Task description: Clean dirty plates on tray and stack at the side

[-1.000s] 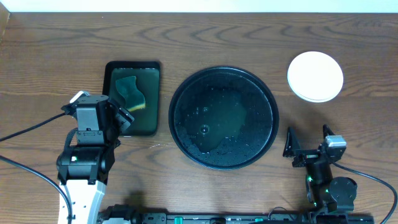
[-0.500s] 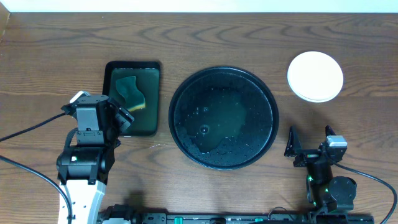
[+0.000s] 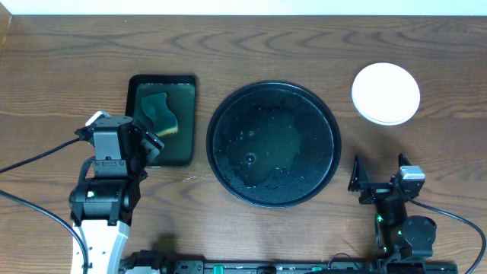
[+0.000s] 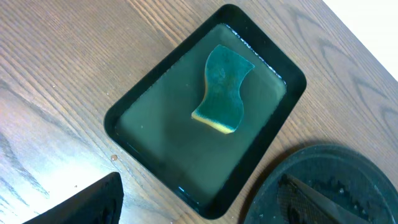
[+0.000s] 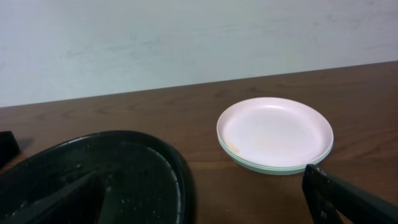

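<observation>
L→R, overhead view:
- Left claw: jaws apart, nothing btwn them. It sits over the near-left edge of the rect tray. Left wrist cam looks down into that tray.
- The rect tray is black w/ shallow liquid in it. Sponge, green w/ yellow edge, lies flat in the far half.
- Round tray is mid table, just right of the rect tray, not touching it. Black, raised rim, glossy wet surface w/ droplets and a puddle.
- Plates: one stack on the table, far-right of the round tray and clear of its rim. White on top; right wrist cam shows a mint edge under it. Count in the stack not clear.
- Right claw: jaws wide apart, empty. It's at the near-right, beside the round tray, nearer than the stack and apart from it.
</observation>
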